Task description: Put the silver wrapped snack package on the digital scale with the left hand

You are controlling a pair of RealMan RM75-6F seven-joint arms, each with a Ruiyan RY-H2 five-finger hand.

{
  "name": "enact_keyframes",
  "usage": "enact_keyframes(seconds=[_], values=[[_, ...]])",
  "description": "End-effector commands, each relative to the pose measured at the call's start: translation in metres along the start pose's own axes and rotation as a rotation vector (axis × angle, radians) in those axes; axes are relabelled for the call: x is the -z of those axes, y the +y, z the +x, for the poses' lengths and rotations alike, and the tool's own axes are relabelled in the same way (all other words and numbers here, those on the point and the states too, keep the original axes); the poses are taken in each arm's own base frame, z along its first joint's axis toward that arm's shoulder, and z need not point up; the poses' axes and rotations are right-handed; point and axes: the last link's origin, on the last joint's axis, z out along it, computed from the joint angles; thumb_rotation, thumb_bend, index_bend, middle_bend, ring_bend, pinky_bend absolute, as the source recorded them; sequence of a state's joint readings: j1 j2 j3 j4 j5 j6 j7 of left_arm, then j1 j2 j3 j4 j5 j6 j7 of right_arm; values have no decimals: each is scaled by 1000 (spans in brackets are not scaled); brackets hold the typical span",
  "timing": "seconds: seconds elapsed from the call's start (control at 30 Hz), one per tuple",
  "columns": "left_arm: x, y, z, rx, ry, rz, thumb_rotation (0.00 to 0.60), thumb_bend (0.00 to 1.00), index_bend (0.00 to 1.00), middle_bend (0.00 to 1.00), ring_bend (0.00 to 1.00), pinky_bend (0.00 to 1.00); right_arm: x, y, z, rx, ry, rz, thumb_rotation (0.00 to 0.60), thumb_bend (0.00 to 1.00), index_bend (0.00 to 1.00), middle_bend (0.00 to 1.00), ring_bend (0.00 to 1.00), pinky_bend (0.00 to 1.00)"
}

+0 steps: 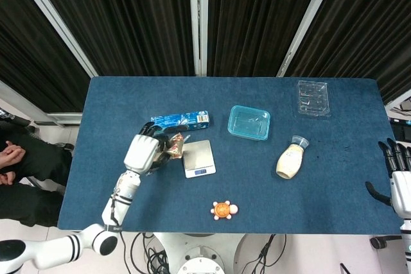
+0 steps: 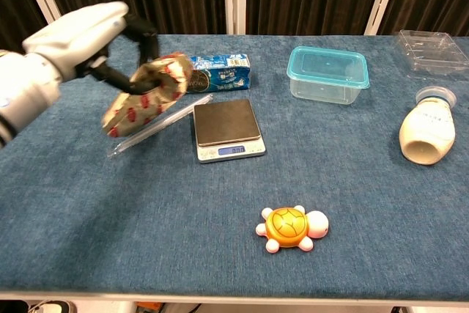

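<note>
Snack package (image 2: 146, 91) in left hand (image 2: 77, 37), teal container (image 2: 327, 72) apart.

The left hand (image 2: 80, 38) holds the silver snack package (image 2: 146, 89) in the air just left of the scale (image 2: 227, 128), whose plate is bare. A clear strip (image 2: 157, 124) lies on the table below the package, reaching to the scale's left edge. The blue cookie box (image 2: 218, 72) lies close behind the scale, the teal tub (image 2: 327, 72) back right. In front, open bench (image 2: 110, 240) reaches the toy turtle (image 2: 292, 228). The bottle (image 2: 427, 134) and clear tray (image 2: 431, 50) sit well to the right.
</note>
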State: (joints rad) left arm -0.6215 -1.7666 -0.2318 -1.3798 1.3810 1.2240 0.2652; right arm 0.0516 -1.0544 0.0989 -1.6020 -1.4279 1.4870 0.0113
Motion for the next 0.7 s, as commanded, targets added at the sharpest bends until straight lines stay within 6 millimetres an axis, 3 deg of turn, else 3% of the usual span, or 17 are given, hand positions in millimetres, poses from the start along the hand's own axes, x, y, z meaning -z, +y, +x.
enact_keyframes(seconds=[0.03,0.23,0.47,0.57,0.63,0.7], values=[[-12,19,-4,2,-8,-44,600,307,545,608,241,169,0,3,0,-4,-1,-6,600,158,0,0,0,0],[-26,41,-23,3,-55,-81,600,307,544,607,241,167,0,12,1,-15,-2,-23,600,157,0,0,0,0],[-34,48,-43,-17,-87,-82,600,307,528,599,241,165,-4,18,-1,-24,-12,-30,600,158,0,0,0,0],[-36,45,-50,-56,-111,-77,600,299,460,537,230,154,-4,19,-2,-24,-18,-29,600,158,0,0,0,0],[-34,44,-55,-53,-152,-77,600,282,366,458,198,141,-5,21,-3,-26,-20,-31,600,157,0,0,0,0],[-32,44,-57,-32,-181,-83,600,248,210,341,148,125,-5,22,-3,-27,-22,-36,600,157,0,0,0,0]])
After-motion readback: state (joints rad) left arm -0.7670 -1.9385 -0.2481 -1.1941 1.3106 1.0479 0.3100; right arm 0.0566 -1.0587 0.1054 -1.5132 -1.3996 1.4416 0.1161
